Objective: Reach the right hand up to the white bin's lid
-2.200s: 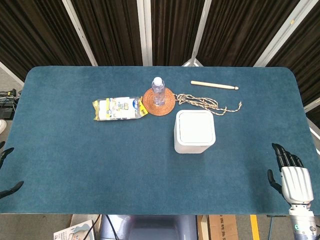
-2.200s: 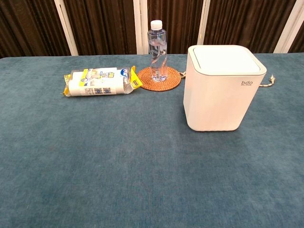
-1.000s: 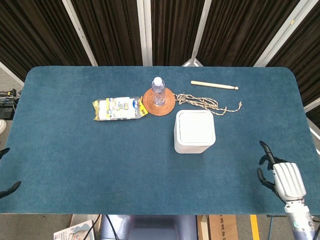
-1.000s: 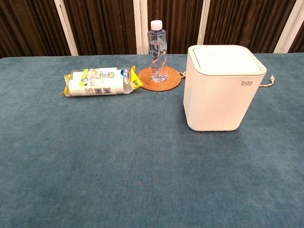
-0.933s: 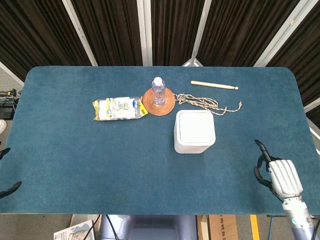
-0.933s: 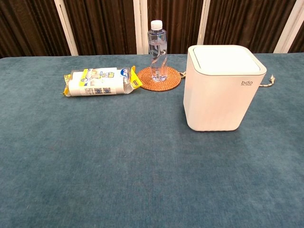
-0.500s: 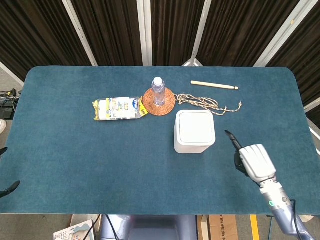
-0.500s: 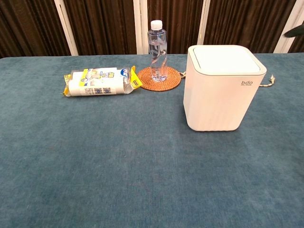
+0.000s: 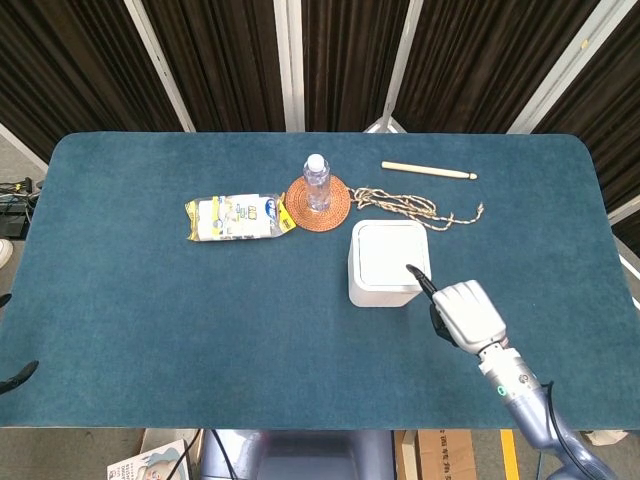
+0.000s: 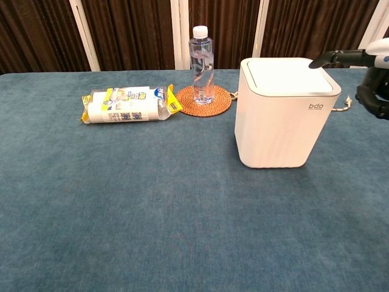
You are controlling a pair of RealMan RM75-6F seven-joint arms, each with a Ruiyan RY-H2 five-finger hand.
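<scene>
The white bin (image 9: 380,290) stands right of the table's middle, its lid (image 9: 388,252) closed. In the chest view the bin (image 10: 279,128) shows its flat lid (image 10: 285,74) at lid height. My right hand (image 9: 465,312) hovers at the bin's near right corner, holding nothing. One dark finger (image 9: 418,279) stretches out over the lid's corner and the others are curled under. The chest view shows that finger (image 10: 331,59) just above the lid's right side; whether it touches I cannot tell. Only the fingertips of my left hand (image 9: 18,373) show, at the table's left edge, apart from each other.
Behind the bin a water bottle (image 9: 317,183) stands on a woven coaster (image 9: 318,205). A yellow and white packet (image 9: 238,217) lies left of the coaster. A rope (image 9: 410,208) and a wooden stick (image 9: 428,170) lie at the back right.
My right hand has come in from the table's near right edge, leftward and over to the bin's lid corner, curling all but one finger. The left hand has barely moved.
</scene>
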